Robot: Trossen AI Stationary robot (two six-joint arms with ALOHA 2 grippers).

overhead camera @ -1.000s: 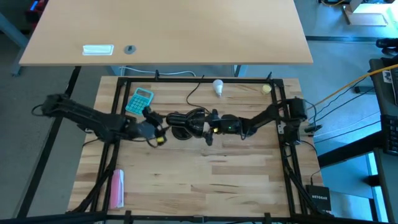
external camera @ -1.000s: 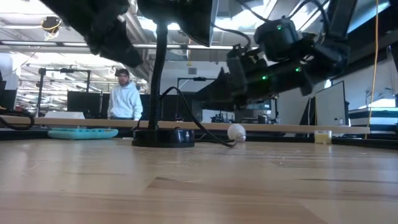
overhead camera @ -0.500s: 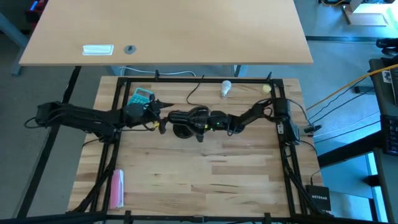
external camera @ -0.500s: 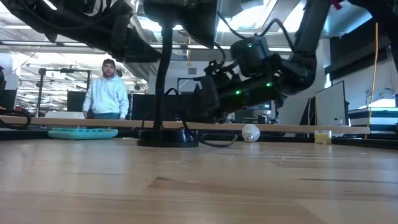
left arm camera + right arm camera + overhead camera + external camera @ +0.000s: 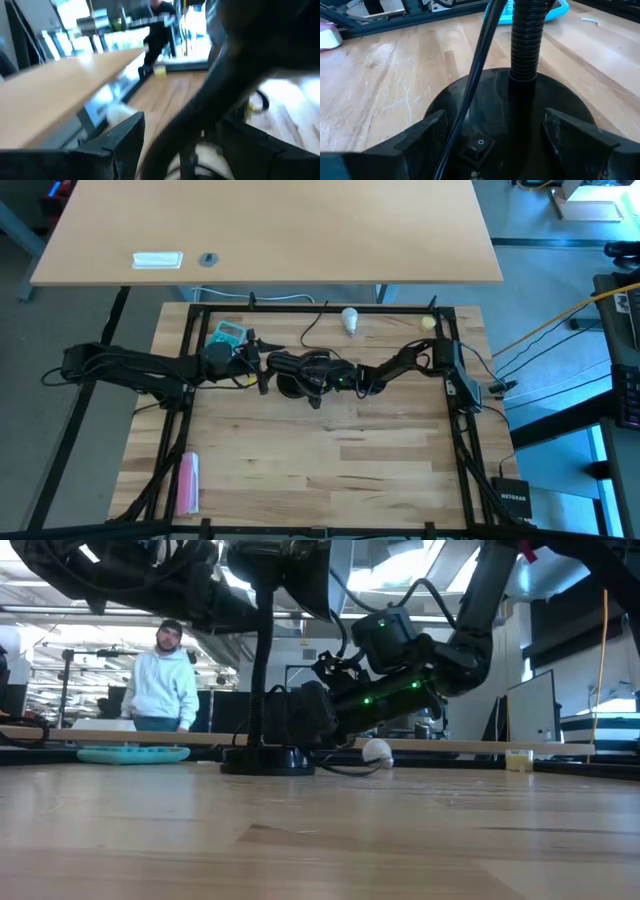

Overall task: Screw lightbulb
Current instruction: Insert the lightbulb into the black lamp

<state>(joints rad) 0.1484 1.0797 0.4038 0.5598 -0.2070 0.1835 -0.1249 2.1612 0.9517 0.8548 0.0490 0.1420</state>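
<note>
Since half a second ago the lightbulb rolled slightly; we see it loose near the table's far edge. Right gripper wide open around lamp base; left gripper half-open, contents unclear. Fragile, slippery: grip the glass gently.

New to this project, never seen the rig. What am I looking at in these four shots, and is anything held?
Two dark robot arms, each with a two-finger gripper, work at a wooden table. One camera looks straight down, one sits at table height, and one rides on each wrist.

On the table are a black lamp, a white bulb lying loose near the far edge, a yellow object, a teal calculator and a pink item.

The right gripper is open, one finger on each side of the lamp's base, gripping nothing. The left gripper is beside the lamp; I cannot tell whether it holds anything. The bulb is not yet picked up.
</note>
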